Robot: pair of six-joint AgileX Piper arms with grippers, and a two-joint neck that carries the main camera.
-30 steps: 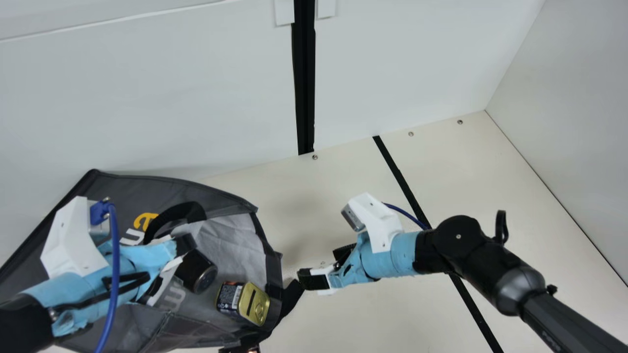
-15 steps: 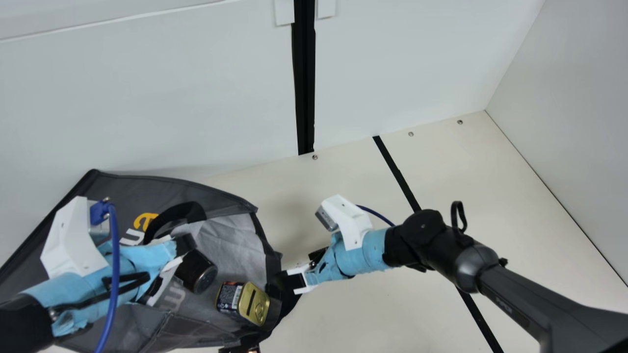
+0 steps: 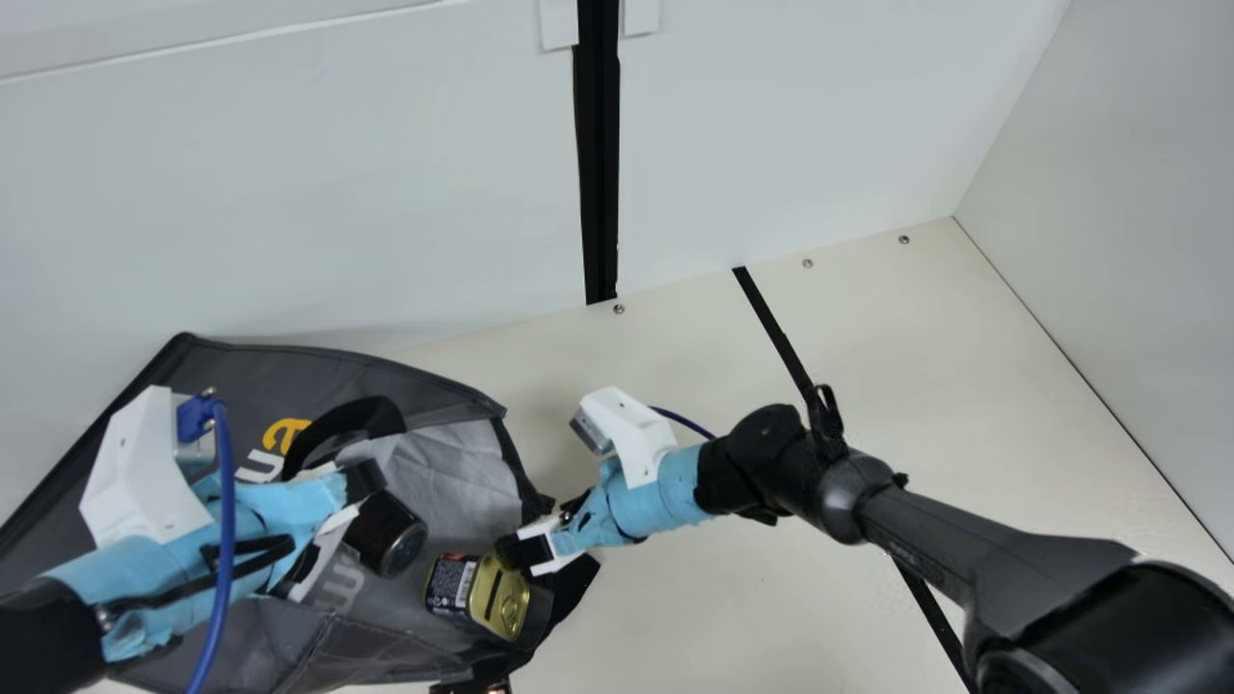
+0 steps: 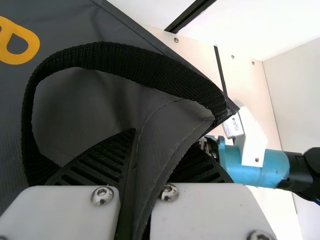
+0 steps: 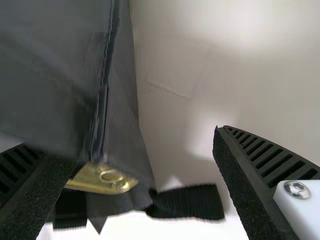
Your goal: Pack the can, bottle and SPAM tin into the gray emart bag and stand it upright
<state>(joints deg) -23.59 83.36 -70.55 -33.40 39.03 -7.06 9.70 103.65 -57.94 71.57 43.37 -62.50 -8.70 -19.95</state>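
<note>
1. The gray emart bag lies on its side on the table, with the SPAM tin inside near its mouth, gold pull-ring end facing outward.
2. Next to the tin, also in the bag, lies 1 dark cylindrical container.
3. The left hand pinches a fold of the bag between its 2 ribbed fingers; 1 black handle arches beside them in the left wrist view.
4. The right hand is spread wide at the mouth, bag edge between its 2 fingers, 1 fingertip right beside the tin.
</note>
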